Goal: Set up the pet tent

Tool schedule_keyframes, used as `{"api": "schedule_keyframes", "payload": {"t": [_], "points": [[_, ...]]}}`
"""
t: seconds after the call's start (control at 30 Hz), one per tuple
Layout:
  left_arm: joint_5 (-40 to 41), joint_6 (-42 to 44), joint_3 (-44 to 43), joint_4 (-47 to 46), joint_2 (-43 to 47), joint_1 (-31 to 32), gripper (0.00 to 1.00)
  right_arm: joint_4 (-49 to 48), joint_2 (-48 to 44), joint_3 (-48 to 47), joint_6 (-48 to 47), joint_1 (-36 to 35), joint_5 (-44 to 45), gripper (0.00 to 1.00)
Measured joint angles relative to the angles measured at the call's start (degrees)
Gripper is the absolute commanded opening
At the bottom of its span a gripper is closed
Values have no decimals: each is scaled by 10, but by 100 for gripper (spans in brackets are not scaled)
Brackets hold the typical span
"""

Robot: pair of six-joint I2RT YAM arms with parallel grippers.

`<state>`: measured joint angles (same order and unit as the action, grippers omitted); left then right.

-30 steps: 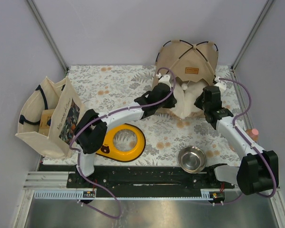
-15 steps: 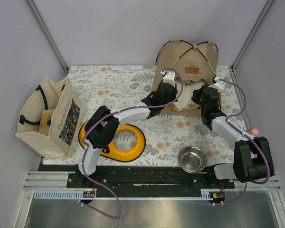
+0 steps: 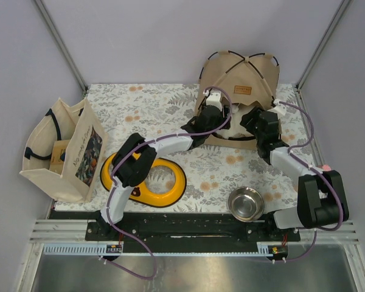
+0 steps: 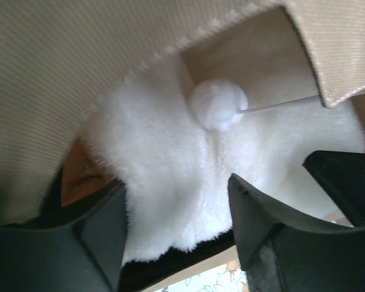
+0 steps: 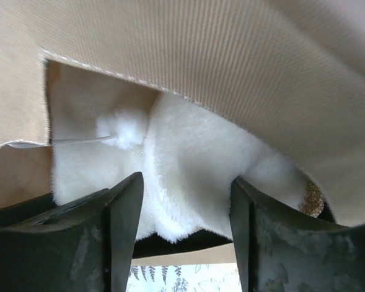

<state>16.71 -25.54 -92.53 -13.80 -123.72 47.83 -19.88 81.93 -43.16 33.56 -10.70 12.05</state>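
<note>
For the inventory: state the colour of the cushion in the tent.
The cushion is white, clearest in the left wrist view.

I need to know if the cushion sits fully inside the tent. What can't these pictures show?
- Left wrist: the cushion runs back behind the tent canvas; the left gripper cuts off its near edge.
- Right wrist: the same, with the right gripper.
- Top view: roof and grippers cover most of the cushion.
- Tent floor: only a dark strip shows.
- Bag contents: too small.

Lavender walls (image 3: 170, 36) are hemming in a floral-print table (image 3: 152, 109).
Even light is falling; metal posts (image 3: 59, 41) are rising from its far corners, a black rail (image 3: 188, 226) running along its near edge.
</note>
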Motion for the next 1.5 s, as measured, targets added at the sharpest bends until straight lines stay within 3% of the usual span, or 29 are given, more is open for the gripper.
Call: {"api": "schedule_keyframes", "payload": {"t": [0.1,0.17,0.23,0.27,0.43,0.7,0.87,1.2,1.5], "points": [[-11,-5,10,0,6,3,89,40,-43,0,-3,0,5,81],[-20,-14,22,10,17,3,97,91,-83,-9,-7,-1,14,82],[-29,-24,23,26,28,4,99,132,-116,-23,-11,-2,23,81],[-34,-33,24,34,36,5,99,149,-133,-28,-13,-2,25,78],[-45,-77,43,59,87,9,99,206,-182,-34,-18,-2,31,48],[-35,-143,47,131,132,9,99,228,-134,-21,-12,-2,-16,33],[-34,-153,90,149,155,9,99,192,-53,-23,-12,-2,-83,25],[-31,-144,254,155,301,9,99,136,138,-102,17,-26,-144,26],[-16,-139,355,154,422,9,99,101,202,-170,49,-69,-89,42]]}}
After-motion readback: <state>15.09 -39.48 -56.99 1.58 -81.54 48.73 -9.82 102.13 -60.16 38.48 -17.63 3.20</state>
